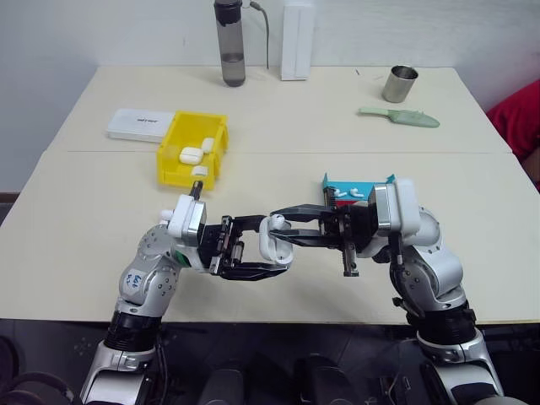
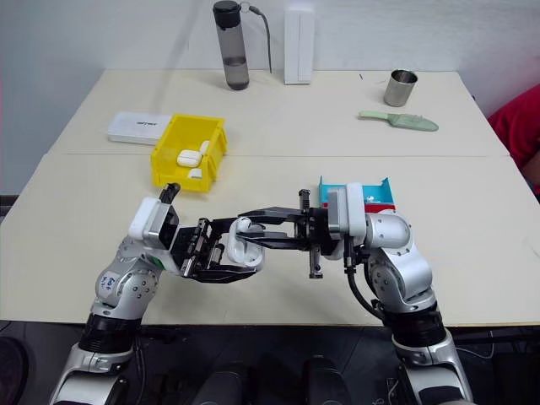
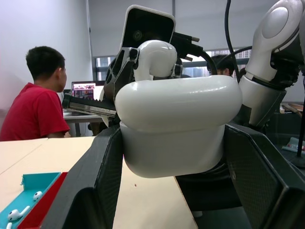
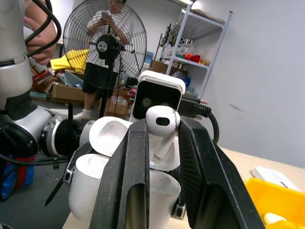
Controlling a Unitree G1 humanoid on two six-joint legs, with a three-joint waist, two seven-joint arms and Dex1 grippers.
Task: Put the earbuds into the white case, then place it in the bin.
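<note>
Peeking from the right wrist, an earbud [image 4: 162,125] is pinched by the right claw [image 4: 161,143] over the open white case [image 3: 177,125], itself clamped by the left claw [image 1: 283,251].

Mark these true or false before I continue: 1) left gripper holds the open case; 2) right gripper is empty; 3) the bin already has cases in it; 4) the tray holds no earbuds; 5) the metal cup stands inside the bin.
1) True: the left gripper is shut on the case, lid open.
2) False: the right gripper pinches an earbud over the case.
3) True: the bin holds white cases.
4) False: earbuds lie in the tray.
5) False: the metal cup stands on the table's far right.
</note>
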